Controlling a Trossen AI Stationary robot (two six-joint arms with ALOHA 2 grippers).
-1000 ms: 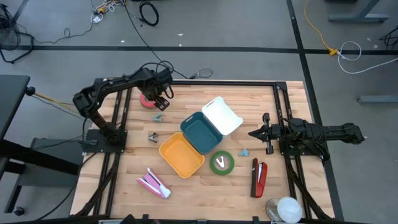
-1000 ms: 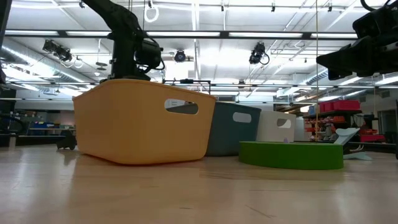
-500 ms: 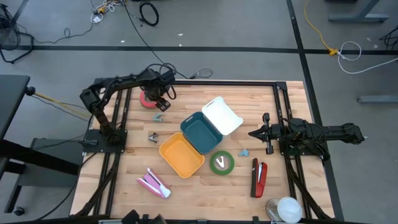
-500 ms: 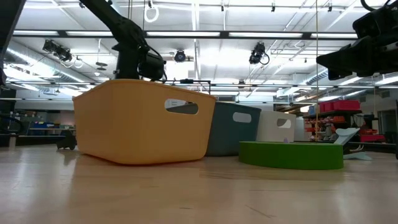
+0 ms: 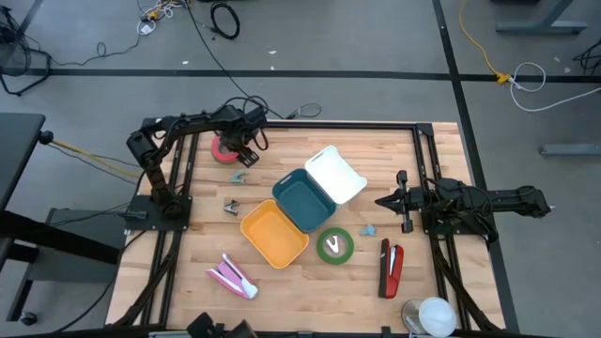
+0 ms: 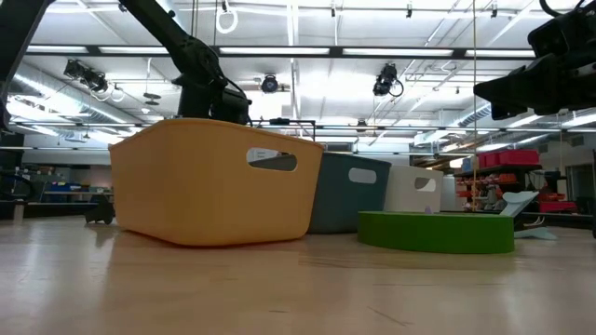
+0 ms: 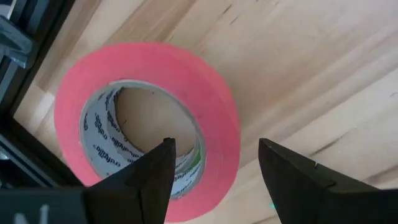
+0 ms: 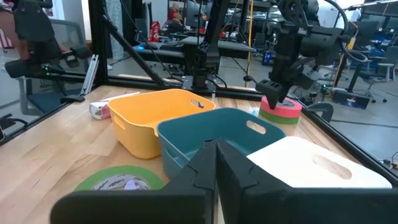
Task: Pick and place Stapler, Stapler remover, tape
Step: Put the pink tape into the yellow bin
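A pink tape roll [image 5: 223, 148] lies flat at the table's far left, also seen in the left wrist view [image 7: 149, 124] and the right wrist view [image 8: 281, 107]. My left gripper [image 5: 246, 150] [image 7: 214, 180] hangs open just over it, pointing down. One finger [image 7: 146, 177] is over the roll's hole and the other [image 7: 298, 180] is outside its wall. A green tape roll [image 5: 335, 245] lies near the bins. A red-and-black stapler [image 5: 391, 268] lies at the near right and a pink stapler [image 5: 231, 276] at the near left. Small teal staple removers [image 5: 239, 176] [image 5: 232, 206] [image 5: 368, 228] lie around the bins. My right gripper [image 5: 385, 200] waits shut at the right.
Three bins stand in a diagonal row mid-table: yellow [image 5: 274, 233], teal [image 5: 304, 199], white [image 5: 335, 174]. A white round object [image 5: 434, 315] sits at the near right corner. The table's black frame rail [image 7: 18, 74] runs close behind the pink roll.
My left gripper has sunk toward the pink tape roll, its fingers staying equally wide apart. In the low view it has dropped lower behind the yellow bin. The roll has not moved.
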